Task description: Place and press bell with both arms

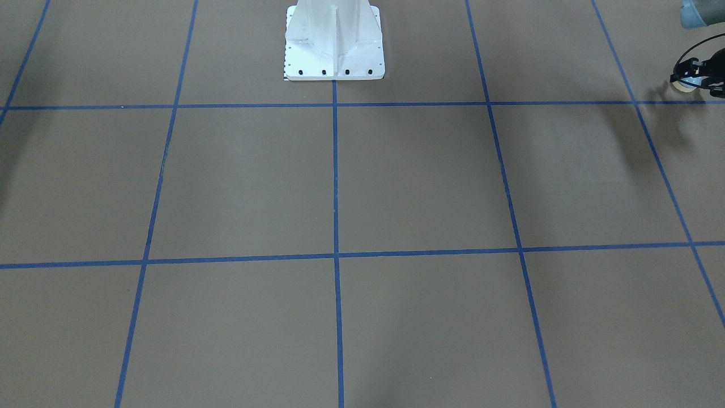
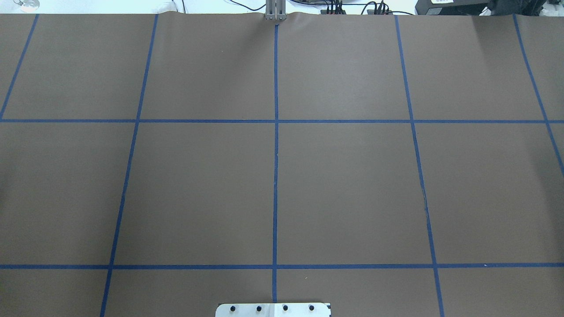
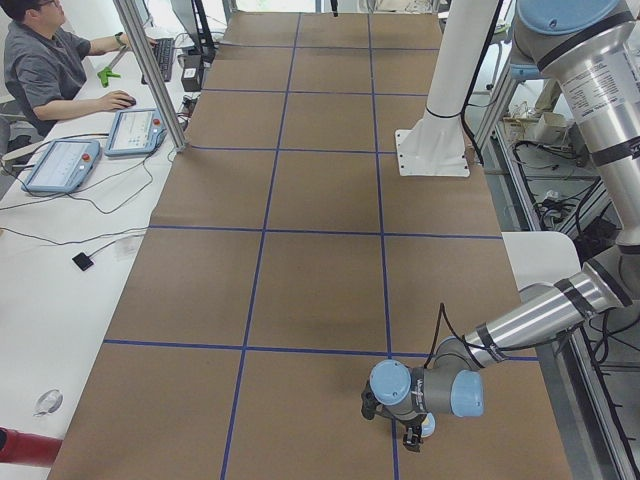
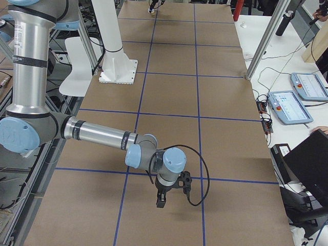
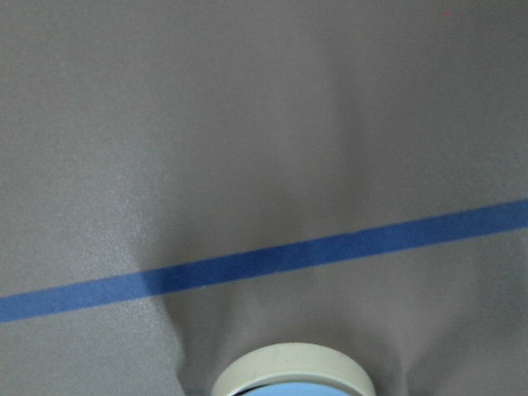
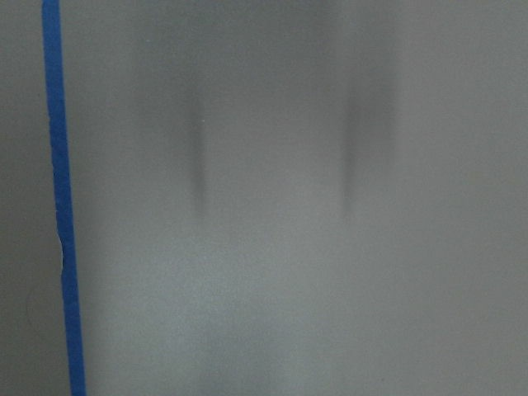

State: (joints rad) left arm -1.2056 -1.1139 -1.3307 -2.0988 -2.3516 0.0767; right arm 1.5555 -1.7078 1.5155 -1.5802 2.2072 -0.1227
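1. A brown bench (image 1: pixel 396 181) marked into squares by blue tape. Its middle shows nothing but paper and tape.
2. The bell (image 1: pixel 682 85) is at the far end of the bench on the robot's left, close to a tape line (image 5: pixel 272 260). It is a small blue dome with a cream base ring.
3. The left end effector (image 1: pixel 692 78) is at the bell and appears still wide open around it. It is small and cut off at the edge of the front view, so this is a reading, not a clear sight. Whether the bell rests on the bench or hangs just above it cannot be told.
4. The right end effector (image 4: pixel 161 199) points down over the bench at the opposite end, well apart from the bell. It is spread open.
5. Handling, as a judgement: the bell looks light and rigid, with a smooth, rounded dome that could slip out of a pinch.
6. The base ring, or the dome's lower sides, looks the safest hold. It should be set down flat, with the top button left free for the other arm to press.
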